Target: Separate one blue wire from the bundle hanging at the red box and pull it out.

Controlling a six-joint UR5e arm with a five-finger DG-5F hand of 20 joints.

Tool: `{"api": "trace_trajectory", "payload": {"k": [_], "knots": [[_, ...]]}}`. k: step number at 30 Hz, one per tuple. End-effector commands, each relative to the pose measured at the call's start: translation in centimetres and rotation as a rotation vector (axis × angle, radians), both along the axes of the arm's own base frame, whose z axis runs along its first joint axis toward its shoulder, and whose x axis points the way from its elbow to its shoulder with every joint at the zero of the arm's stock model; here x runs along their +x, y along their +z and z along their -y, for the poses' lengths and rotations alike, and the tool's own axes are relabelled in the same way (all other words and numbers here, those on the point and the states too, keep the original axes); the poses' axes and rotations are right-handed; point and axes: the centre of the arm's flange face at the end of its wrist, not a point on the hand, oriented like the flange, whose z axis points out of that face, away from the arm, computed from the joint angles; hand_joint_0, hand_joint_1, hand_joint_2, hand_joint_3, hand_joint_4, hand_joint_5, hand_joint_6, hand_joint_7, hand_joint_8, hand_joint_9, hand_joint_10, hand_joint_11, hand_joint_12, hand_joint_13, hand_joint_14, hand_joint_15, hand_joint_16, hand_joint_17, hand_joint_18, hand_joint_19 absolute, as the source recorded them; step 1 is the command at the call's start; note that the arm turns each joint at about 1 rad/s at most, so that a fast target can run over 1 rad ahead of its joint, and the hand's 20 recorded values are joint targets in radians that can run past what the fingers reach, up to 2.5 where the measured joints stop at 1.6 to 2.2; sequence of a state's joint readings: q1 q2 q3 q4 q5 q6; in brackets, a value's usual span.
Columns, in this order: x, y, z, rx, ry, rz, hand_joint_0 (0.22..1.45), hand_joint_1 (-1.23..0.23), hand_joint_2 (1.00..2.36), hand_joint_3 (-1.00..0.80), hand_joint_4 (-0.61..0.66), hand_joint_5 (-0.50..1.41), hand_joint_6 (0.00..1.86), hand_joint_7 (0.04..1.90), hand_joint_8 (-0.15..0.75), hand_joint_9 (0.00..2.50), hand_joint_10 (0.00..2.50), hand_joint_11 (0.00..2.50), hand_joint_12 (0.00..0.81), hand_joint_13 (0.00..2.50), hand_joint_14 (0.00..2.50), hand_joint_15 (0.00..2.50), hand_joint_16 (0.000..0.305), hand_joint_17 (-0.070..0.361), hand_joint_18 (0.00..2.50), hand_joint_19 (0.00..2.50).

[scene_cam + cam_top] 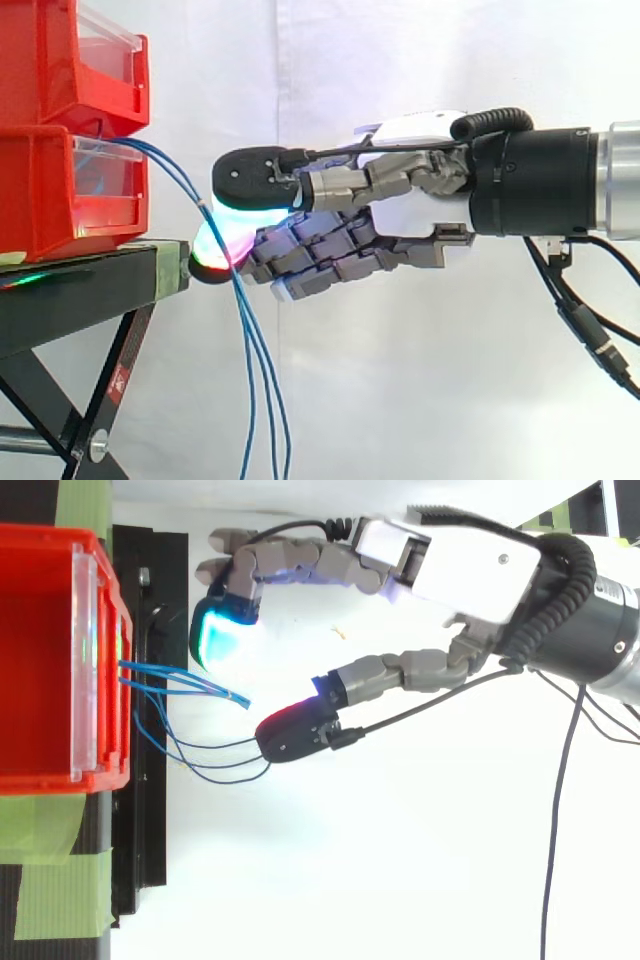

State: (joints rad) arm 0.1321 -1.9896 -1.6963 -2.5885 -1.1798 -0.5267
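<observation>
A bundle of thin blue wires (pixel 255 380) comes out of the front of the lower red bin (pixel 40 190) and hangs down past the edge of the black stand (pixel 80 275). From above, the blue wires (pixel 180 680) fan out from the red bin (pixel 40 650). My hand (pixel 400 215) reaches in from the right at the height of the bundle. The thumb (pixel 295 730), glowing red, and the fingers (pixel 225 615), glowing cyan, stand apart with the wires in the gap between them. One glowing fingertip (pixel 212 255) touches the wires by the stand's edge. No single wire is pinched.
A second red bin (pixel 60 60) sits on top of the lower one. Green tape (pixel 60 890) lies on the stand beside the bin. A white curtain hangs behind the work, and the stand's legs run down below on the left.
</observation>
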Motion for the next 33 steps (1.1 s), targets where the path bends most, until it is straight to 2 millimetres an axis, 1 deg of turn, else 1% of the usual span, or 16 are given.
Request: {"api": "trace_trajectory", "payload": {"k": [1, 5, 10, 15, 23, 25, 33], "knots": [[0.2, 0.3, 0.4, 0.002, -0.007, 0.026, 0.58, -0.68, 1.00, -0.50, 0.27, -0.14, 0.50, 1.21, 0.319, 0.42, 0.00, 0.14, 0.338, 0.20, 0.00, 0.05, 0.048, 0.109, 0.18, 0.24], [0.3, 0.4, 0.4, -0.003, -0.008, 0.041, 0.58, -0.68, 1.00, -0.50, 0.28, -0.14, 0.50, 1.22, 0.320, 0.43, 0.00, 0.15, 0.337, 0.21, 0.00, 0.06, 0.048, 0.109, 0.18, 0.24], [0.6, 0.6, 0.0, -0.011, -0.003, 0.055, 0.59, -0.68, 1.00, -0.50, 0.27, -0.14, 0.50, 1.24, 0.319, 0.43, 0.00, 0.15, 0.336, 0.21, 0.00, 0.06, 0.048, 0.109, 0.19, 0.24], [0.5, 0.4, 0.0, -0.011, -0.004, 0.050, 0.59, -0.69, 1.00, -0.50, 0.28, -0.14, 0.50, 1.24, 0.317, 0.43, 0.00, 0.16, 0.337, 0.21, 0.00, 0.06, 0.048, 0.109, 0.19, 0.24], [0.5, 0.3, -0.6, -0.010, -0.010, 0.041, 0.59, -0.69, 1.00, -0.50, 0.28, -0.14, 0.50, 1.24, 0.317, 0.43, 0.00, 0.16, 0.338, 0.21, 0.00, 0.06, 0.048, 0.109, 0.19, 0.24], [0.5, -0.1, -0.9, -0.008, -0.005, 0.034, 0.59, -0.69, 1.00, -0.50, 0.27, -0.14, 0.50, 1.24, 0.316, 0.43, 0.00, 0.15, 0.338, 0.21, 0.00, 0.06, 0.048, 0.109, 0.19, 0.24], [0.6, 0.1, -1.1, -0.005, -0.005, 0.042, 0.59, -0.69, 1.00, -0.50, 0.27, -0.14, 0.50, 1.26, 0.317, 0.43, 0.00, 0.15, 0.339, 0.21, 0.00, 0.06, 0.048, 0.109, 0.19, 0.24]]}}
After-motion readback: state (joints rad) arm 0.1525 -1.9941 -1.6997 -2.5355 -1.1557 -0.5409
